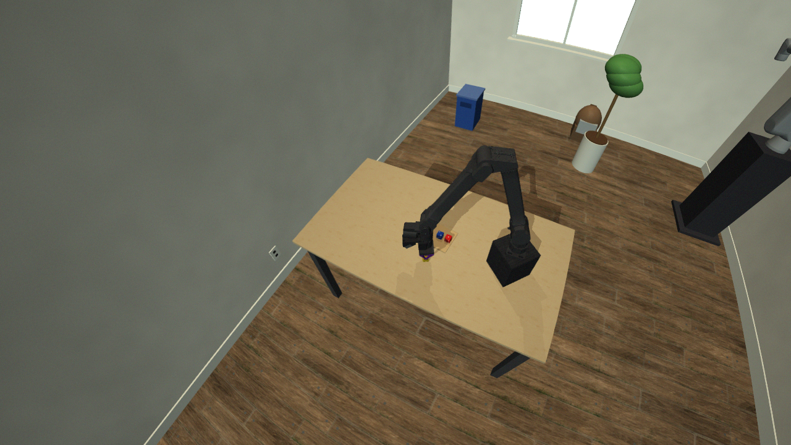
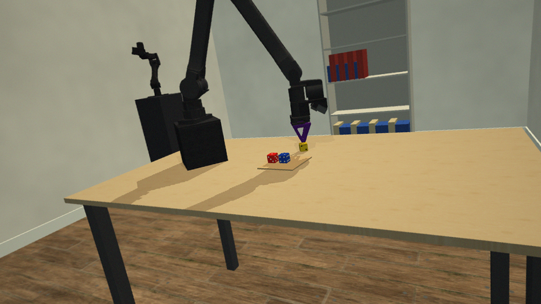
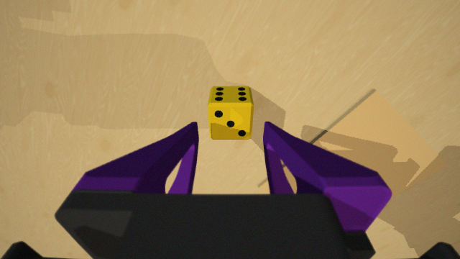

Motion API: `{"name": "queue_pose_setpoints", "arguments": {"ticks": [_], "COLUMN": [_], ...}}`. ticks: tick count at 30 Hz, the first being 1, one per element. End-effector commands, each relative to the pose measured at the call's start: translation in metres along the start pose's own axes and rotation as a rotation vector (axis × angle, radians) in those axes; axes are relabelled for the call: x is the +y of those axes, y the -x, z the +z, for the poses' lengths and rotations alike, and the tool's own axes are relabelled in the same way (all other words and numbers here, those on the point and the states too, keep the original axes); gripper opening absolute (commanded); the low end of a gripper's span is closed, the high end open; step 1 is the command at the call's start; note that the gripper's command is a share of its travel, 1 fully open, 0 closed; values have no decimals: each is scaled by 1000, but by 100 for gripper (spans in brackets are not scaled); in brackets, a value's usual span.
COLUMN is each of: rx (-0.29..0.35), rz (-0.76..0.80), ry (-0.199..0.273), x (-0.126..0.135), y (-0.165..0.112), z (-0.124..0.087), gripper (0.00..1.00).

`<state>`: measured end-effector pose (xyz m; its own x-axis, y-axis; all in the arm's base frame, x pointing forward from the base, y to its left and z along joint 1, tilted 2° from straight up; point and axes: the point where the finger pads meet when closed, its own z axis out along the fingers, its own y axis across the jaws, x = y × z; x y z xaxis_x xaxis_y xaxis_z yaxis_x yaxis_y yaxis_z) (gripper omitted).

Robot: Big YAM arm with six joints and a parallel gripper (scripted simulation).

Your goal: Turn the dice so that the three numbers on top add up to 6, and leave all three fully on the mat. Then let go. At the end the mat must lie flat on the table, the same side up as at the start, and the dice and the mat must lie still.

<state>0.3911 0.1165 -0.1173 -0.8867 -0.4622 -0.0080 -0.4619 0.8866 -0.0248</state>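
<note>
A yellow die (image 3: 230, 114) lies on the bare table just off the corner of the tan mat (image 3: 377, 140). In the wrist view its face towards the camera shows three and the face beyond shows six. My gripper (image 3: 231, 129) hangs straight above it, fingers partly open and apart from the die on both sides, holding nothing. In the exterior view the fingertips (image 2: 303, 138) are just above the yellow die (image 2: 303, 146). A red die (image 2: 272, 157) and a blue die (image 2: 284, 157) sit side by side on the mat (image 2: 285, 163), which lies flat.
The arm's black base (image 2: 200, 141) stands on the table behind the mat. A bookshelf (image 2: 364, 41) is behind the table. The table edges are far from the dice.
</note>
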Motion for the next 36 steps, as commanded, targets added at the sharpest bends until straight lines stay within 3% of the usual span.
{"name": "queue_pose_setpoints", "arguments": {"ticks": [1, 16, 17, 19, 28, 33, 36], "rx": [-39, -27, -66, -32, -38, -63, -28], "rz": [1, 0, 2, 1, 1, 1, 1], "ry": [-8, -6, -14, -7, -8, -13, -6], "x": [-6, -5, -8, -6, -7, -8, -5], "y": [15, 12, 22, 15, 18, 26, 13], "z": [-9, 4, -11, 8, 26, 21, 35], "gripper": [45, 45, 45, 45, 45, 45, 45]}}
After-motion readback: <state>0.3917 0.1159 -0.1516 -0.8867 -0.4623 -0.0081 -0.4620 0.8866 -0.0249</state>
